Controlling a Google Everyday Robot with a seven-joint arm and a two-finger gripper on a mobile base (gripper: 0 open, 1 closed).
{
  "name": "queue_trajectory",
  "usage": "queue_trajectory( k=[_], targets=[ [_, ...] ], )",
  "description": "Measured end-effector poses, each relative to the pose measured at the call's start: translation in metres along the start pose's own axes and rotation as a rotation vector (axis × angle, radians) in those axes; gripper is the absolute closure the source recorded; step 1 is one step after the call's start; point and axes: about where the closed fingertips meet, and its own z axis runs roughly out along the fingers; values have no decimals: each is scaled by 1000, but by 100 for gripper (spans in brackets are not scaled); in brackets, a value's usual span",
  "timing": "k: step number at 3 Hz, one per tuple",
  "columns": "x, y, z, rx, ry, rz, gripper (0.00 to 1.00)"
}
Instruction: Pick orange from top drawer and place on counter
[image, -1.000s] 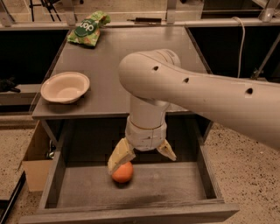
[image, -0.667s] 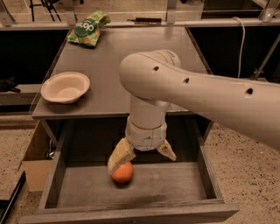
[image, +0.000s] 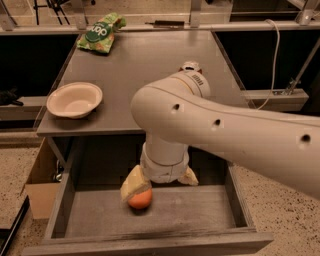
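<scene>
The orange (image: 140, 200) rests on the flat bottom of the pulled-out top drawer (image: 65, 200), left of its middle. My gripper (image: 161, 182) hangs down inside the drawer, open, its tan fingers spread wide. The left finger (image: 134, 184) lies right over the top of the orange and hides part of it; the right finger (image: 190, 177) is well off to the right. The orange is under that left finger, not between the two. The grey counter (image: 135, 70) stretches away behind the drawer, and my big white arm crosses over its right front part.
A white paper bowl (image: 74, 100) sits at the counter's front left. A green chip bag (image: 99, 33) lies at its back left corner. A cardboard box (image: 39, 190) stands on the floor left of the drawer. A white cable (image: 272, 65) hangs at the right.
The gripper has sunk slightly, so its left finger now covers more of the orange. The arm's upper links have shifted in view. The orange has not moved.
</scene>
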Motion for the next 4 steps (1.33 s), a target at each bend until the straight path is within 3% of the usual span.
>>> queue_trajectory(
  k=[1, 2, 3, 4],
  targets=[
    [-7, 3, 8, 13, 120, 41, 0],
    [2, 0, 8, 32, 162, 43, 0],
    [2, 1, 10, 33, 116, 50, 0],
    [12, -18, 30, 35, 10, -18, 0]
  ],
)
